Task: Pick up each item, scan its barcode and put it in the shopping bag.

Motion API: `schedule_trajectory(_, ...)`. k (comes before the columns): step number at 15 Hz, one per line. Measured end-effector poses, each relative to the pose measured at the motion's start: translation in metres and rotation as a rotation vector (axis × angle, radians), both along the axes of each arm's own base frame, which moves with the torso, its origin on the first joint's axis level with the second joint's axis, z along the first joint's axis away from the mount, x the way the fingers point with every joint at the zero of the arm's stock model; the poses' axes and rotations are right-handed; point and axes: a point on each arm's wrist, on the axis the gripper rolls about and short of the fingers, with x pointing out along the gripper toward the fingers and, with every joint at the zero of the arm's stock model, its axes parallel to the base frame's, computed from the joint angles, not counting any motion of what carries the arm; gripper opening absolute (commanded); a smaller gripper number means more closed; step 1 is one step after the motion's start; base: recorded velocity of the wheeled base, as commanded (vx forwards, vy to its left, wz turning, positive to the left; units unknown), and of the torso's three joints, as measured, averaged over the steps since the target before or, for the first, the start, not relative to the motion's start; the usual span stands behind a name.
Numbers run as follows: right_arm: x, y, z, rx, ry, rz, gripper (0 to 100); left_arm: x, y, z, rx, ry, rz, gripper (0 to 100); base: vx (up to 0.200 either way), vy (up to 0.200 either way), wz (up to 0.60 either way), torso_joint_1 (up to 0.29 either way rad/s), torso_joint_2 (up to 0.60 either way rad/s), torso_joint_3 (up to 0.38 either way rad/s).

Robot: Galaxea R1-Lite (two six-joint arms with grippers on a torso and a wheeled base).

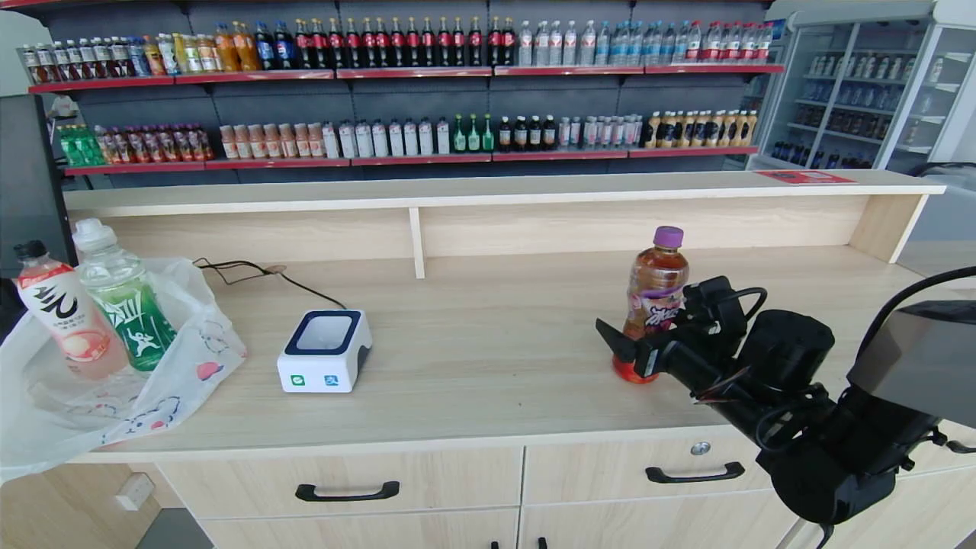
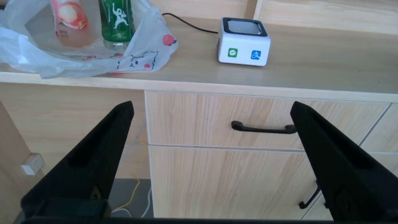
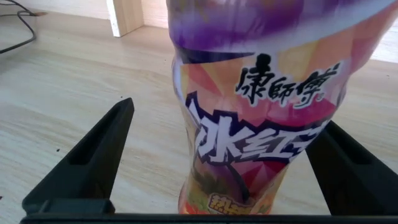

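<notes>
A purple-capped bottle of red tea [image 1: 657, 293] stands upright on the wooden counter [image 1: 488, 358], right of centre. My right gripper [image 1: 637, 339] is open at its lower half, a finger on each side; in the right wrist view the bottle [image 3: 255, 124] sits between the fingers [image 3: 93, 155] with a gap on one side. The white barcode scanner [image 1: 325, 351] rests mid-counter. The plastic shopping bag [image 1: 183, 358] lies at the left end holding a pink bottle [image 1: 65, 313] and a green bottle [image 1: 126, 297]. My left gripper [image 2: 211, 107] hangs open in front of the counter, facing the drawers.
A raised back ledge [image 1: 488, 191] runs along the counter's far side, with a divider [image 1: 416, 244]. The scanner's cable [image 1: 267, 274] trails behind it. Drawer handles [image 1: 347, 492] are below the front edge. Stocked drink shelves [image 1: 412, 76] fill the wall behind.
</notes>
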Motion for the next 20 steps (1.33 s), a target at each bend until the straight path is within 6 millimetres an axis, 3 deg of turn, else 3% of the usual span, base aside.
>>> schedule_trajectory(11, -0.002, -0.005, 0.007, 0.025, -0.008, -0.010, 0, 0.000, 0.000, 0.000, -0.001, -0.001, 0.000, 100, 0.000, 0.000, 0.00, 0.000, 0.00, 0.000)
schedule_trajectory(20, -0.008, -0.010, 0.028, 0.052, -0.062, -0.019, 0, 0.000, 0.000, 0.000, -0.001, -0.001, 0.000, 100, 0.000, 0.000, 0.00, 0.000, 0.00, 0.000)
